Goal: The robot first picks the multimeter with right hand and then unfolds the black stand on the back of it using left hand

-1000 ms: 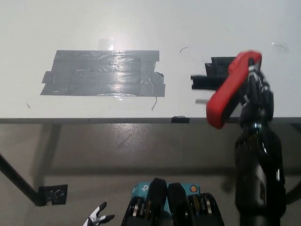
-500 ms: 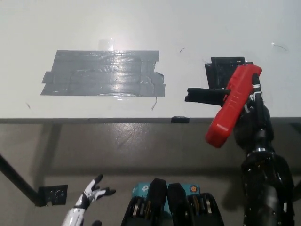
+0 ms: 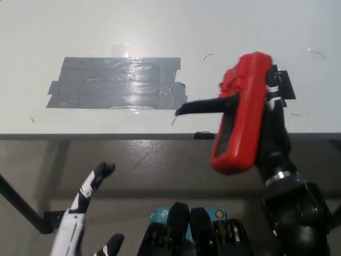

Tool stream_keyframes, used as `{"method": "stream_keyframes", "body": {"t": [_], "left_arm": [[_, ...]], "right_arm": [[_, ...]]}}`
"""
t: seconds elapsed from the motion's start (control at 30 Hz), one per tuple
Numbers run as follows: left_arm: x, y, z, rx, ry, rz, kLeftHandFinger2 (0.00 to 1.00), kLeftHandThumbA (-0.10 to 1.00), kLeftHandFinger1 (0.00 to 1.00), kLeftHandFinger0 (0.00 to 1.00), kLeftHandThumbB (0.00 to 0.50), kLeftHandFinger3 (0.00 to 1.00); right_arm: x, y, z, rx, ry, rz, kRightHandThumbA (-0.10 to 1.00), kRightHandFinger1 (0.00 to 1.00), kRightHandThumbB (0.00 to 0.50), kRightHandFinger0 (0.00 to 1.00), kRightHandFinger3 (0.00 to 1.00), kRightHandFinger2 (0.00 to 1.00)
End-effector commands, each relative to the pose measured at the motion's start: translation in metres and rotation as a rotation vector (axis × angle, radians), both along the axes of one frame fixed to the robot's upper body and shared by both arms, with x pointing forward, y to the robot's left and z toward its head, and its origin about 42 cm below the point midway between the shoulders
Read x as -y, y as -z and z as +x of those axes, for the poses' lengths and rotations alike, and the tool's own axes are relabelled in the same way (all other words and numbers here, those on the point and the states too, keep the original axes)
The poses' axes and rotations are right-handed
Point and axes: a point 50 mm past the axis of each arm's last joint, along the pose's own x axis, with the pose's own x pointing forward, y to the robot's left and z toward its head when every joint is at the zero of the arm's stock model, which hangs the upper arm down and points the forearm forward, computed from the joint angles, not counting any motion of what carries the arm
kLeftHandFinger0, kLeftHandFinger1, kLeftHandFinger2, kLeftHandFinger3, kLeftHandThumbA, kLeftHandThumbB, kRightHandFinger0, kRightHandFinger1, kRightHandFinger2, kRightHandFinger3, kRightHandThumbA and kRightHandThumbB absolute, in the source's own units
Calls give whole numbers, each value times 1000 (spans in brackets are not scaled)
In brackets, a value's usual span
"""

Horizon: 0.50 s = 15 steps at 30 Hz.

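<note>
Black right hand (image 3: 274, 136) clasps the rigid red multimeter (image 3: 241, 120); white left hand (image 3: 85, 205), fingers spread, should catch the thin black stand (image 3: 205, 106).

We see the red rubber-cased multimeter (image 3: 241, 114) held upright over the table edge, its thin black stand (image 3: 201, 107) still folded.

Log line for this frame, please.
right hand: holds multimeter above table edge | stand: still folded | left hand: open, below
</note>
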Motion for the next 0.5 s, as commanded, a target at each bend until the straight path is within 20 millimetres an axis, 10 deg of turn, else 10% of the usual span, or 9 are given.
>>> {"method": "stream_keyframes", "body": {"t": [0.0, 0.4, 0.43, 0.47], "left_arm": [[18, -67, -11, 268, 36, -58, 1000, 938, 1000, 1000, 158, 1000], [51, -121, -6, 613, 54, -70, 1000, 931, 1000, 1000, 218, 1000], [53, -128, -2, 645, 87, -40, 1000, 951, 1000, 1000, 357, 1000], [53, -129, -1, 655, 93, -11, 1000, 997, 1000, 1000, 356, 1000]], "right_arm": [[-44, -63, -50, 419, -436, 332, -100, 669, 130, 185, 893, 930], [-46, -53, -61, 364, -419, 363, -100, 527, 141, 19, 835, 909], [-45, -53, -61, 359, -414, 372, -100, 527, 122, 6, 883, 891], [-45, -53, -61, 358, -414, 374, -100, 547, 120, 19, 925, 905]]}}
